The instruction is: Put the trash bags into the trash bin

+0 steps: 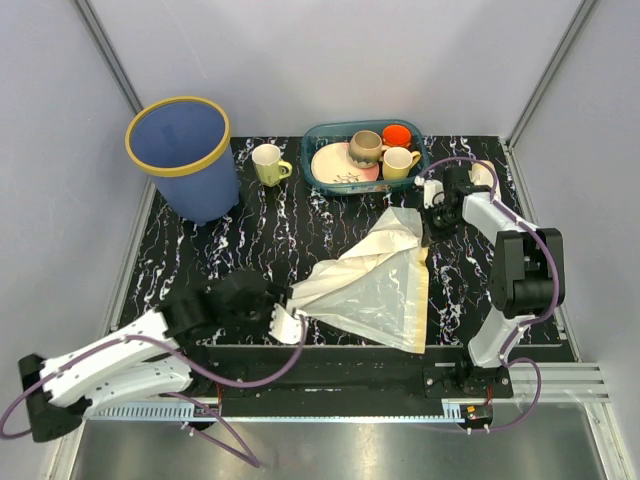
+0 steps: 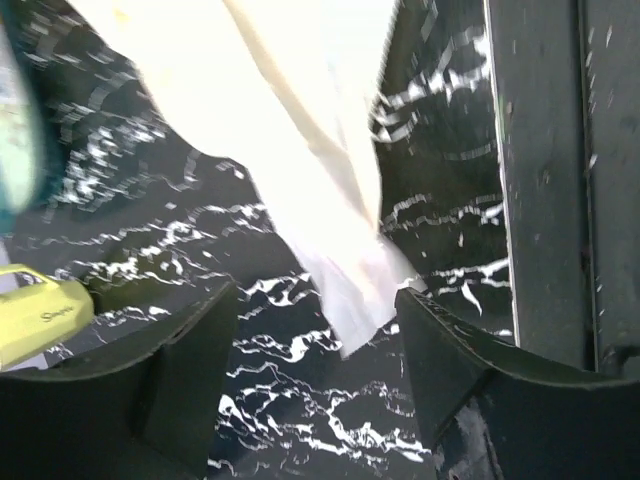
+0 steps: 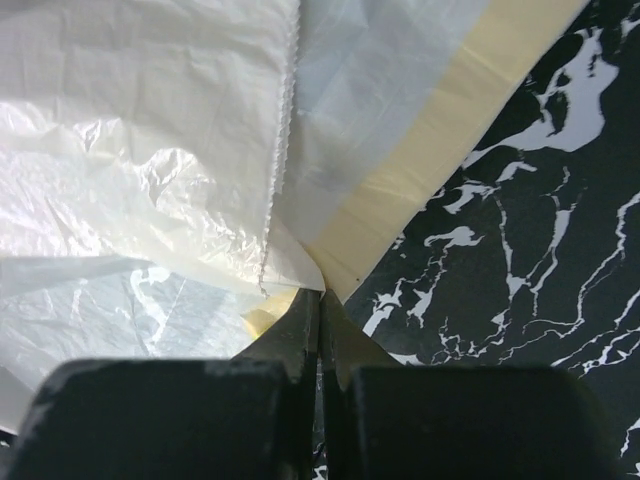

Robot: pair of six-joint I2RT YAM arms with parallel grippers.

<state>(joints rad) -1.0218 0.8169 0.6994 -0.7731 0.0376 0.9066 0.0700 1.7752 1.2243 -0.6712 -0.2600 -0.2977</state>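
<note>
Your right gripper (image 3: 320, 302) is shut tight on the trash bag's (image 1: 375, 285) corner to lift it; your left gripper (image 2: 315, 315) is opening, having just let go of the lower corner.

**Q:** Where do you find the trash bags (image 1: 375, 280)?
**A:** In the middle of the table (image 1: 300, 225). You see cream-white translucent film, crumpled and spread in a rough triangle, with a yellowish band along its right edge.
**Q:** And the trash bin (image 1: 185, 160)?
**A:** Far left corner, upright, blue with a yellow rim, well apart from the bags.
</note>
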